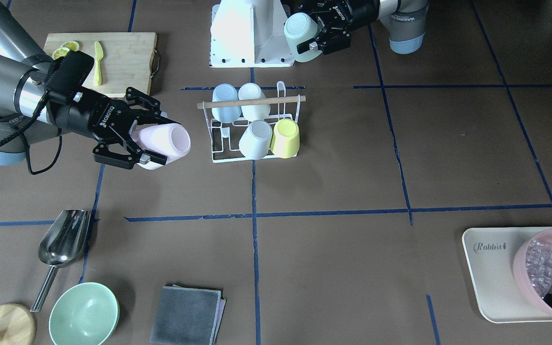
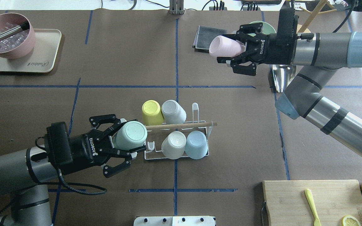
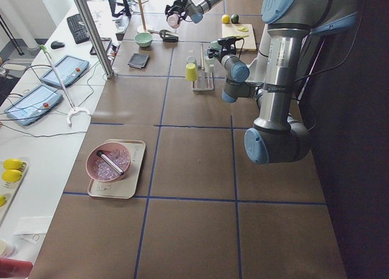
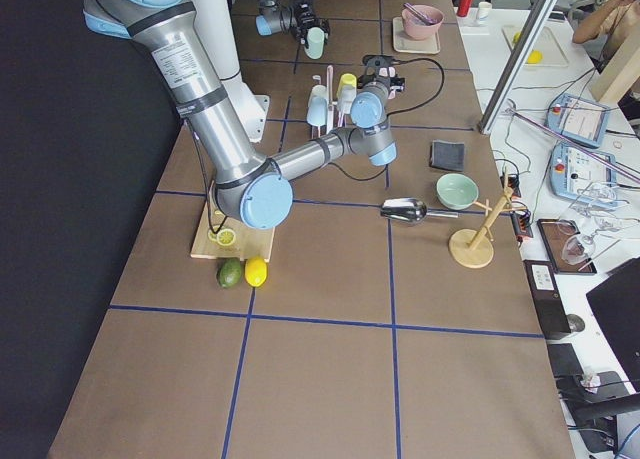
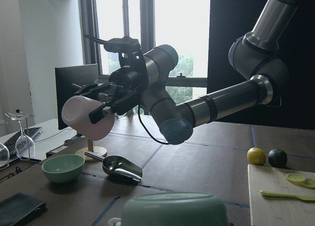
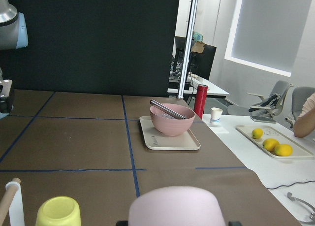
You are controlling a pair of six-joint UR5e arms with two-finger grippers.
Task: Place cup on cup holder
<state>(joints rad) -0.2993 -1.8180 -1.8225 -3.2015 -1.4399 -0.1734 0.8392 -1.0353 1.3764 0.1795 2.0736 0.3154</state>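
The cup holder, a white wire rack with a wooden rod (image 1: 281, 99) (image 2: 200, 124), stands mid-table and carries several upturned cups: yellow (image 1: 285, 139), grey, white and light blue. My left gripper (image 2: 130, 138) (image 1: 310, 31) is shut on a mint green cup (image 2: 132, 135) (image 1: 300, 33), held on its side in the air just beside the rack's end. My right gripper (image 1: 163, 140) (image 2: 231, 47) is shut on a pale pink cup (image 1: 170, 141) (image 2: 223, 46), held on its side above the table, apart from the rack. The pink cup also shows in the left wrist view (image 5: 86, 117).
A cutting board (image 1: 122, 62) with lemon slices and a yellow knife lies behind the right arm. A metal scoop (image 1: 63, 239), a green bowl (image 1: 84, 314), a grey cloth (image 1: 187, 314) and a tray (image 1: 491, 268) with a pink ice bowl sit along the far side.
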